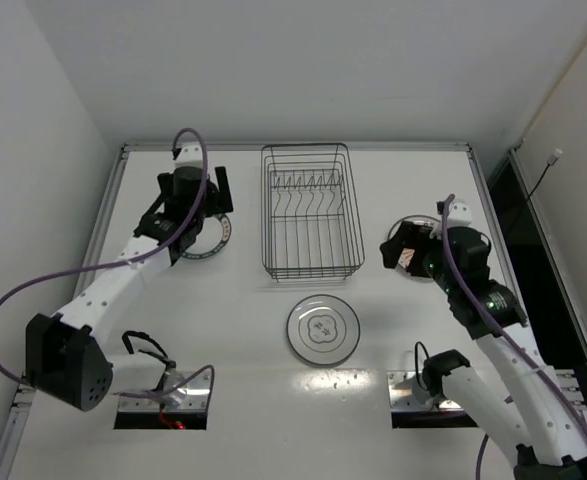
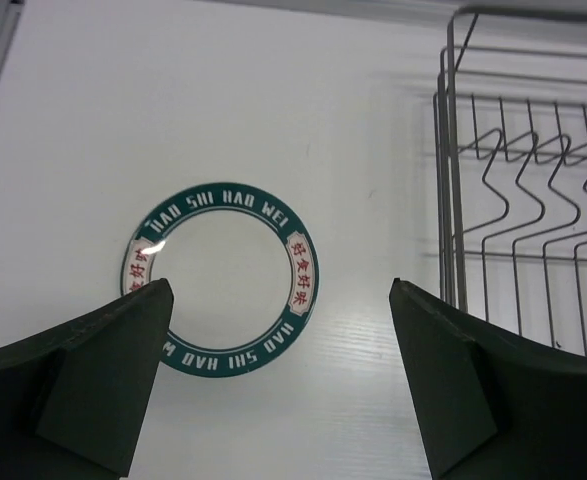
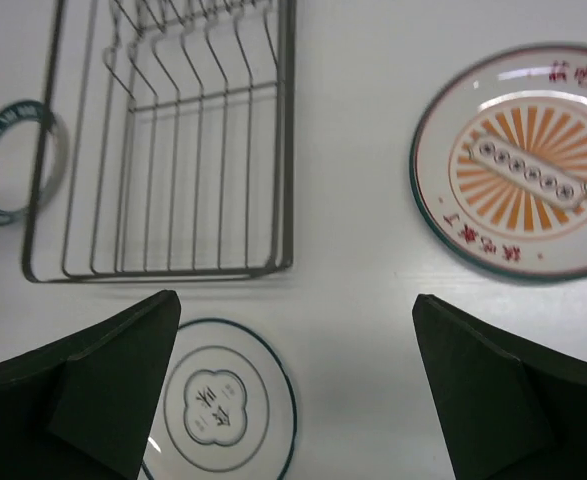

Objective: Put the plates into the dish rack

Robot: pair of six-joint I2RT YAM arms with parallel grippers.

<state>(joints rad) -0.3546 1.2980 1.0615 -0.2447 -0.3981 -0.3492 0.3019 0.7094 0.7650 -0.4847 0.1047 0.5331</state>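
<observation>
The black wire dish rack stands empty at the table's middle back; it also shows in the left wrist view and the right wrist view. The dark-rimmed plate lies flat left of the rack. My left gripper hovers over it, open and empty. The grey-ringed plate lies flat in front of the rack. The orange sunburst plate lies flat right of the rack, mostly hidden under my right gripper, which is open and empty above the table.
Metal rails run along the table's left edge and right edge. White walls close in the back and the sides. Two cut-outs with the arm bases sit at the near edge.
</observation>
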